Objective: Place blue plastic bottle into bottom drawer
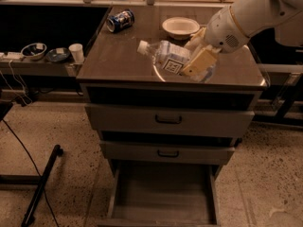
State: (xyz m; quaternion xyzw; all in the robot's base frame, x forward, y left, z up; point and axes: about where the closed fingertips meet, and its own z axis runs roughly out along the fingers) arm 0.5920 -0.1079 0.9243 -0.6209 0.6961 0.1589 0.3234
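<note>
Over the cabinet top (pixel 118 60), blue plastic bottle (pixel 171 60) pinched by the tool (pixel 198 63), long axis slanted, cap (pixel 142 46) upper-left.

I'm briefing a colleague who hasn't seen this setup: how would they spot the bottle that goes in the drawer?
Find the grey drawer cabinet in the middle. Over the right half of its top, the gripper is shut on the blue plastic bottle, held tilted. Unlike the blue can and white bowl behind it, it is clear, with a white cap and a dark-printed label.
</note>
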